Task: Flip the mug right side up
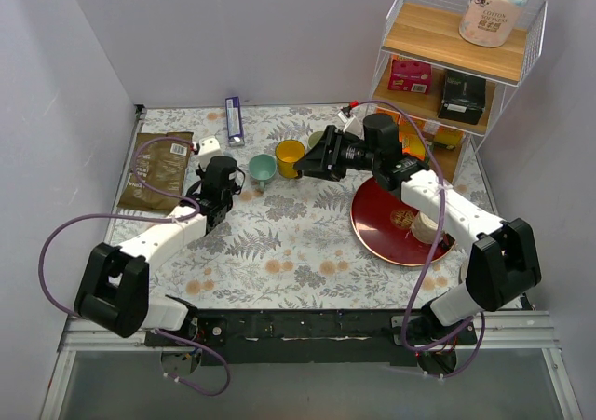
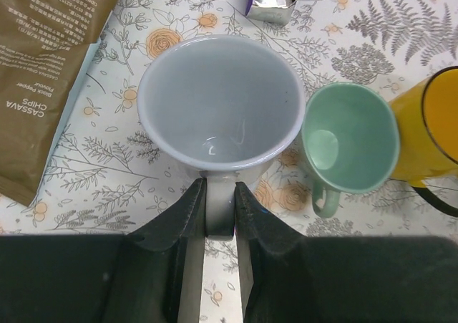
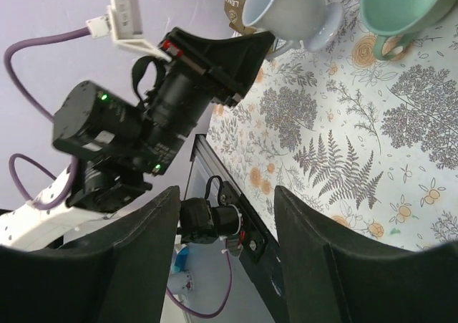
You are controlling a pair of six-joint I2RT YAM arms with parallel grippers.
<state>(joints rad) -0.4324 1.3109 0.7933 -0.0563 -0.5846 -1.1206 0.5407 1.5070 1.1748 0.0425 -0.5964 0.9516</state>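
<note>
A pale grey mug (image 2: 218, 104) stands with its mouth up toward the left wrist camera, its inside empty. My left gripper (image 2: 220, 194) is shut on the mug's handle (image 2: 220, 212), one finger on each side. In the top view the left gripper (image 1: 223, 182) covers the mug. The right wrist view shows the mug (image 3: 286, 11) at the tip of the left gripper, slightly tilted. My right gripper (image 3: 227, 219) is open and empty, held above the table near the yellow mug (image 1: 291, 156); in the top view it (image 1: 309, 164) points left.
A green mug (image 2: 351, 140) stands just right of the grey one, then the yellow mug (image 2: 436, 126). A brown chips bag (image 1: 156, 169) lies left, a purple packet (image 1: 234, 119) behind. A red plate (image 1: 377, 220) and a wire shelf rack (image 1: 456, 57) are at right.
</note>
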